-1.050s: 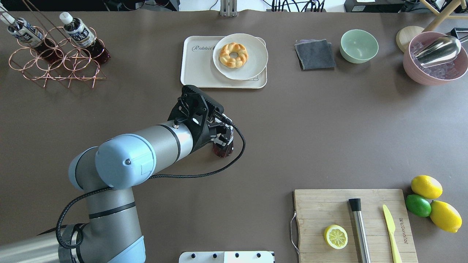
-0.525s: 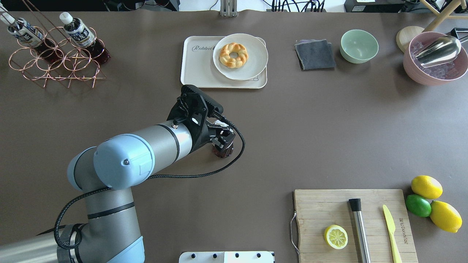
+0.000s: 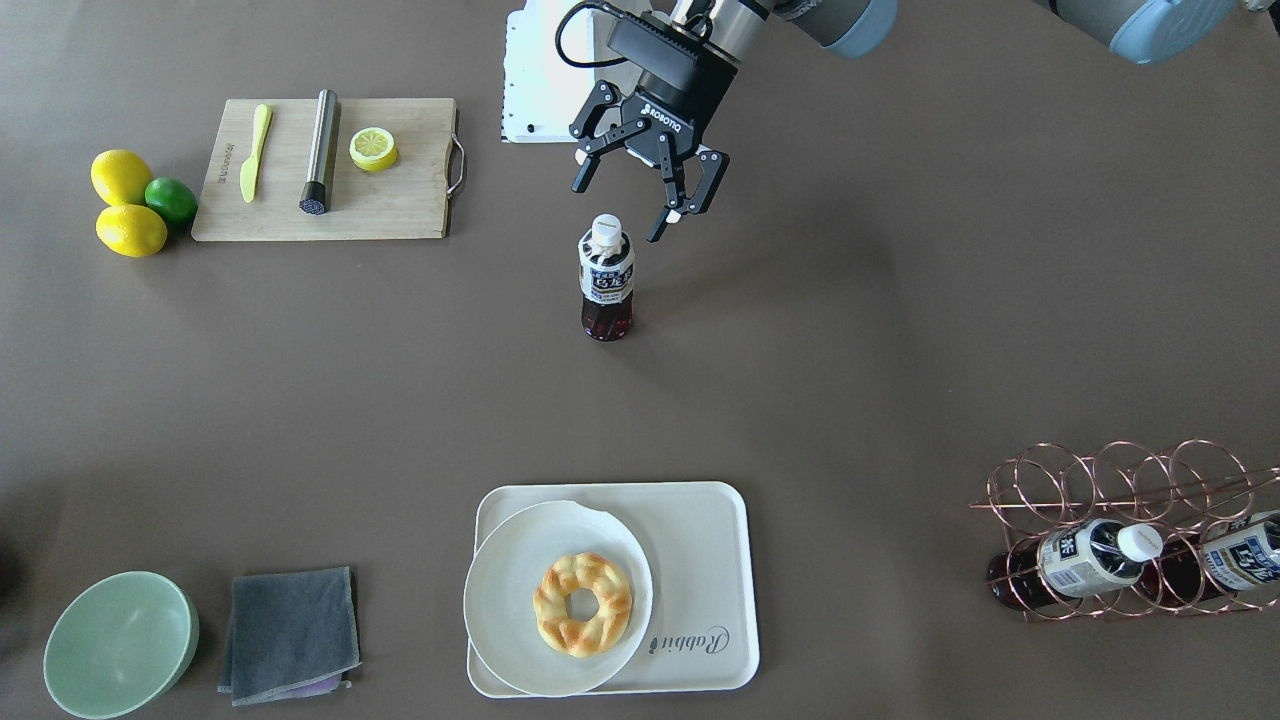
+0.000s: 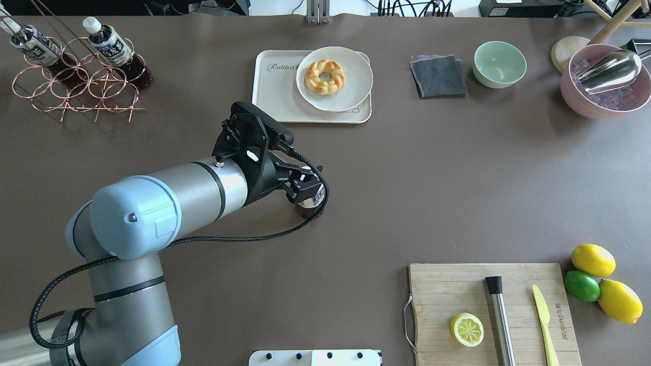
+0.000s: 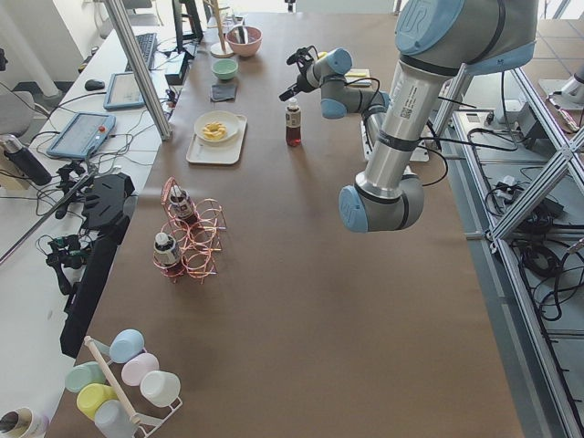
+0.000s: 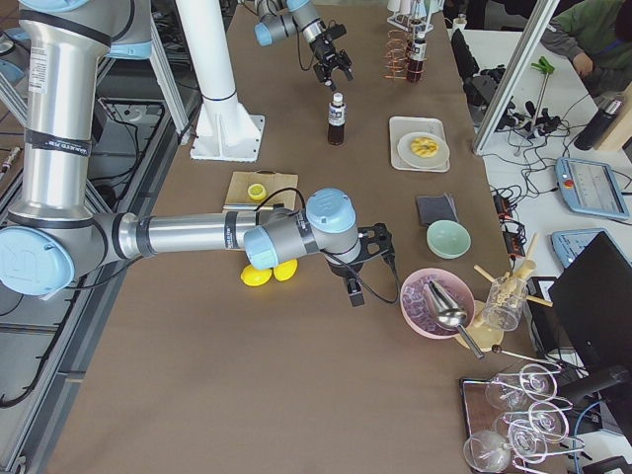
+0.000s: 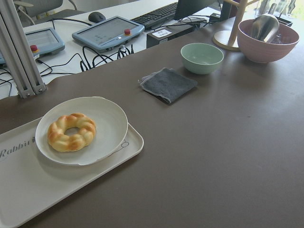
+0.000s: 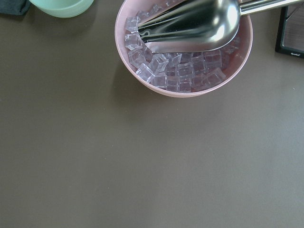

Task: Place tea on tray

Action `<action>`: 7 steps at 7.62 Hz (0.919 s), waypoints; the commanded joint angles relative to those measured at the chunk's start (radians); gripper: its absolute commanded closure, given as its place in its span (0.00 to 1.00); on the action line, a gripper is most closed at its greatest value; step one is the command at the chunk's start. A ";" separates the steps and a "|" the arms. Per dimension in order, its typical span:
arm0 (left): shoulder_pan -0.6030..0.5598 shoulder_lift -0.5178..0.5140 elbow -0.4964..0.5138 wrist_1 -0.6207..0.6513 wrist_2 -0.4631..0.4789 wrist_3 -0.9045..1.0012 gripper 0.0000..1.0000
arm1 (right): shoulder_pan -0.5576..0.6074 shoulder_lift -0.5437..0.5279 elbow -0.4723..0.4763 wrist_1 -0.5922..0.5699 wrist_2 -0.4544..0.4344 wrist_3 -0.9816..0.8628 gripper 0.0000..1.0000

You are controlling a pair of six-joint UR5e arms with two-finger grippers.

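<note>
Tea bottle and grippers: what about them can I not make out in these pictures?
Tea bottle: in the overhead view the left gripper covers most of it; the label print is too small to read anywhere.
Right gripper: shown only in the right side view, so whether its jaws are open or shut is unclear.
Tray: the left wrist view's edge cuts off part of it.

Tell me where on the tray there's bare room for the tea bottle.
Bare: the tray strip bearing the Rabbit lettering, between the plate and the tray's end rim. Crowded: the rest, covered by the plate holding the pastry.
</note>
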 commanded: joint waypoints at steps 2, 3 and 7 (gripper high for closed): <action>-0.320 0.204 -0.071 0.000 -0.440 -0.005 0.03 | -0.001 0.002 -0.002 0.001 0.002 0.003 0.00; -0.502 0.279 -0.052 0.012 -0.692 -0.005 0.03 | -0.001 0.002 -0.002 0.001 0.002 0.003 0.00; -0.946 0.509 0.183 0.058 -1.193 0.242 0.03 | -0.001 0.003 -0.002 0.001 0.003 0.021 0.00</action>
